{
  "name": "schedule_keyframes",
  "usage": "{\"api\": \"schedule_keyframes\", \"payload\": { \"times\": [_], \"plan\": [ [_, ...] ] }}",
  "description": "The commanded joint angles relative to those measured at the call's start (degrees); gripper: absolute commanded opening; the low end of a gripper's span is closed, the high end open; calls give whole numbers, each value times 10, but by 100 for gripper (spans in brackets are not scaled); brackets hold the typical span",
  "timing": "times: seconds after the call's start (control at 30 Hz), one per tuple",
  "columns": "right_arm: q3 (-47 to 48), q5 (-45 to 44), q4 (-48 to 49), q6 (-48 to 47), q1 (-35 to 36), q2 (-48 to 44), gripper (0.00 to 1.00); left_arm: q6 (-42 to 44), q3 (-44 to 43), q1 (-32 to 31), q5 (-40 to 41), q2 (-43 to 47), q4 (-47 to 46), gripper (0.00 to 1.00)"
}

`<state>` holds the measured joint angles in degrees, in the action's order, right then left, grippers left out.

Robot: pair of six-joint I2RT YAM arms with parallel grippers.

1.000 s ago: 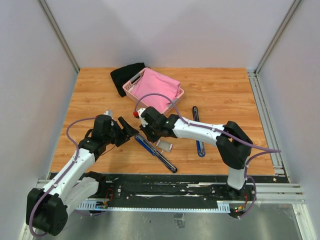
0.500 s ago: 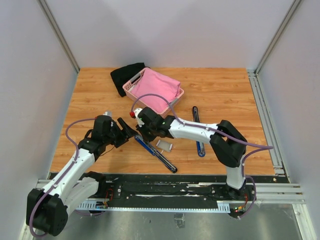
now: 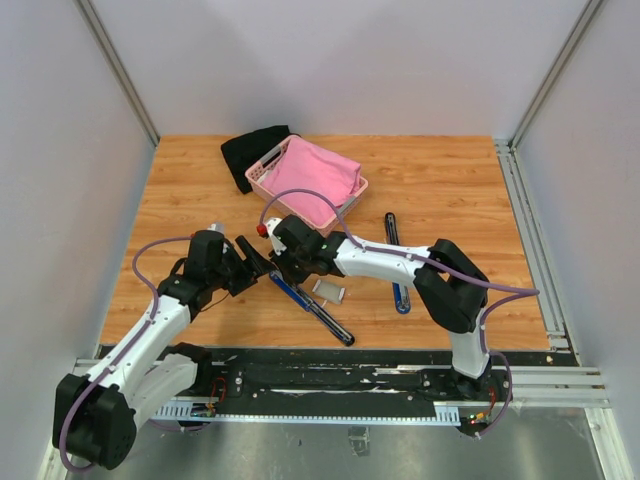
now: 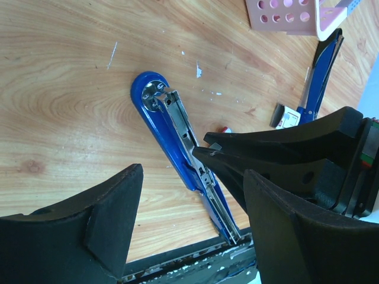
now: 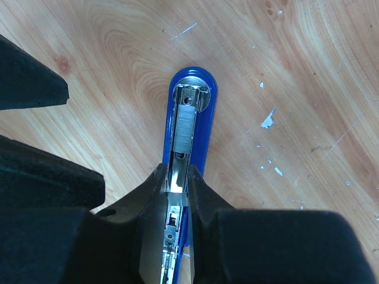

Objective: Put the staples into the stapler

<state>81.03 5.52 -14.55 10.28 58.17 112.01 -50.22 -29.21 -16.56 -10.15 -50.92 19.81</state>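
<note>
**A:** Start at the right claw. What has it got?

**B:** The right claw (image 5: 177, 170) is pinched almost closed over the metal channel of the long blue stapler (image 5: 205, 124). The stapler lies opened flat on the wooden bench (image 3: 450, 190). A narrow, bright silvery piece shows between the fingers. I take that to be the staples (image 5: 176, 182), though it could be part of the channel itself.

**A:** Are they seated?

**B:** I can't confirm that. Ahead of the fingers, toward the stapler's rounded front end, a dull grey strip (image 5: 185, 127) lies in the channel. Whether it is loaded staples or the stapler's own part, I cannot tell.

**A:** And the other arm?

**B:** The left claw (image 4: 194, 177) stands wide open and holds nothing. It hangs near the stapler's front end and touches nothing that I can see.

**A:** Further out?

**B:** A small flat white carton with red print (image 3: 328, 291) lies just beside the stapler's middle. A second long blue-and-black bar (image 3: 395, 262) lies beyond it, well apart from the stapler. Behind the stapler sits a pink plastic basket (image 3: 262, 172) holding a pink cloth (image 3: 315, 170), with a black cloth (image 3: 250, 150) against it.

**A:** So how far along?

**B:** I'd judge about midway, with the stapler open and the staples at its channel. What is left is to seat the strip fully, let go and close the stapler.
</note>
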Motion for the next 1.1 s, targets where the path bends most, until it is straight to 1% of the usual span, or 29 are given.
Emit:
{"api": "schedule_keyframes", "payload": {
  "times": [0.0,0.3,0.33,0.47,0.73,1.07],
  "plan": [
    [17,5,7,2,10,5,10,5,3,7,-1,-1,-9,73],
    [21,12,5,1,10,11,10,6,3,8,-2,-4,-10,73],
    [22,16,4,2,10,26,11,6,4,7,-1,-3,-10,73],
    [24,21,4,4,10,36,10,6,4,8,-3,-6,-11,73],
    [26,16,0,5,10,42,10,6,6,10,-4,-8,-13,74],
    [62,5,-21,7,10,18,10,8,5,13,-6,-14,-17,74]
  ]
}}
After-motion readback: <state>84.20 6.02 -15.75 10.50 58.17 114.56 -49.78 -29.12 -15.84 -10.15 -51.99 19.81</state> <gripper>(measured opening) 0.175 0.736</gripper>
